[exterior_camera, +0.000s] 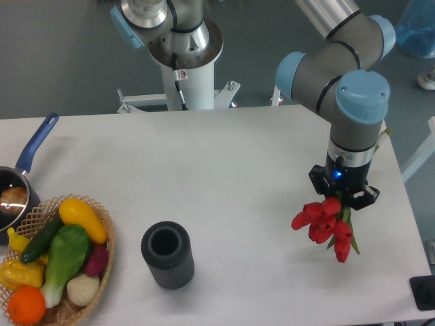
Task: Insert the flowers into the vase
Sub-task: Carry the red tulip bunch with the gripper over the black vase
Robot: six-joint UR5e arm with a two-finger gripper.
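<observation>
Nearest my camera, at the front left corner of the white table (pixel 224 156), I see a round wicker basket (pixel 103 261) with an open woven rim. It is piled with smooth, glossy vegetables: a yellow squash, a dark green cucumber, a pale green leafy piece, a small purple one, a white bulb and an orange ball at the very front. Just behind the basket sits a dark saucepan (pixel 12 200) with a blue handle angled up and away; something pale lies inside it, but I cannot tell what.

Right of the basket, well apart from it, stands the vase (pixel 167 255), a short dark grey cylinder with fine ribs running around its side and a round open mouth. It stands upright on bare tabletop, and I see the gripper and the flowers between it and the right side of the table.

Over on the right, a little further back, the flowers (pixel 325 219) hang as a cluster of red tulip heads pointing down and toward the front, with green leaves showing among them. They are well apart from the vase and appear to be lifted off the table. The gripper (pixel 343 195) reaches straight down onto the bunch from above; its dark fingers are closed on the stems, with a blue light glowing on the wrist. Behind it rise the grey arm joints with light blue caps, and the white pedestal at the far edge.
</observation>
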